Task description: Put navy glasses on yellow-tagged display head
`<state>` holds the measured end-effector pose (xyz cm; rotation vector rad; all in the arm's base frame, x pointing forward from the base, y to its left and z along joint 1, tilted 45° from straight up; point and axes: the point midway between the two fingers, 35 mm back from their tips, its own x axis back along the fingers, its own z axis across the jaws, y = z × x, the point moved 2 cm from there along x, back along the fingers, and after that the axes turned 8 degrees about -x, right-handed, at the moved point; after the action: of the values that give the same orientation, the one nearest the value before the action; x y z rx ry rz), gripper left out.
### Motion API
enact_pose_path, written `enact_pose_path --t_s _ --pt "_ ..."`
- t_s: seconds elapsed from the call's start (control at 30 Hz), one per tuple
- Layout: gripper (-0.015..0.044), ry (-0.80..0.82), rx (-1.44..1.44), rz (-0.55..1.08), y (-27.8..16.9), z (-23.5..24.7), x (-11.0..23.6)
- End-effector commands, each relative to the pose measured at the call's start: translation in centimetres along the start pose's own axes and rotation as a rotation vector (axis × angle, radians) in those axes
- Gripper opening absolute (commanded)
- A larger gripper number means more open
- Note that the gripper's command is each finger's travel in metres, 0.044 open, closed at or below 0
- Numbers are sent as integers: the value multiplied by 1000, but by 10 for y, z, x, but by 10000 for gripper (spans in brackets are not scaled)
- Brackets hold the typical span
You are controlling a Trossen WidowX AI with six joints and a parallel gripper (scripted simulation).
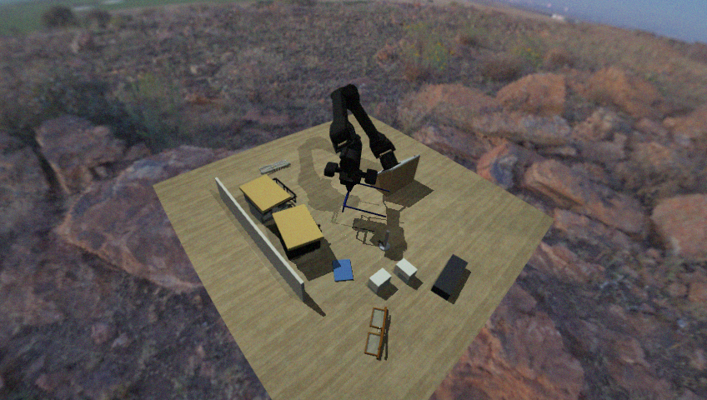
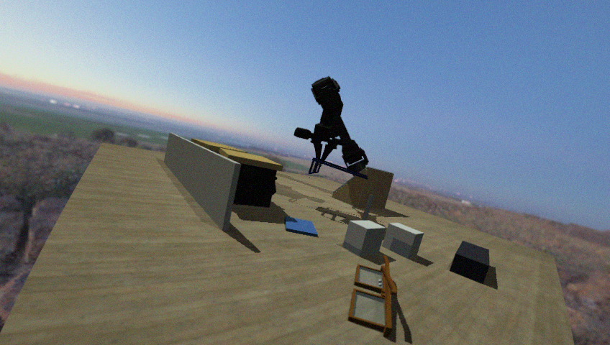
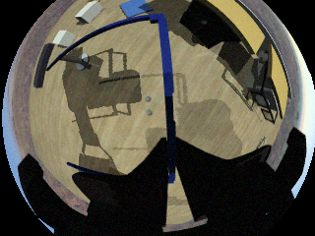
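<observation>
My gripper [image 1: 349,188] [image 2: 319,160] [image 3: 168,141] is shut on the navy glasses [image 1: 345,201] [image 2: 338,167] [image 3: 167,86] and holds them in the air above the wooden table [image 1: 471,212] [image 2: 106,256], in front of the arm's base. The frame hangs below the fingers and both temples stick out sideways. Two pale blocks stand side by side nearer the front of the table, well apart from the gripper. I see no yellow tag on either.
A long grey wall [image 1: 258,237] [image 2: 201,175] stands left, with two yellow-topped dark heads [image 1: 265,192] [image 1: 298,227] behind it. A tan board [image 1: 399,174] [image 2: 367,187] leans by the arm. A grey post [image 1: 384,242], blue pad [image 1: 343,270], dark box [image 1: 448,277] and orange glasses [image 1: 377,332] lie around.
</observation>
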<state>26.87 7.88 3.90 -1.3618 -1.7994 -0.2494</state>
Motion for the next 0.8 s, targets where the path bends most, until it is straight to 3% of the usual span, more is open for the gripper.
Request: enact_pose_path --t_s 0.0,0.77 --pt "0 4 -124 0 5 4 1" --pt "0 8 -871 2 27 29 5"
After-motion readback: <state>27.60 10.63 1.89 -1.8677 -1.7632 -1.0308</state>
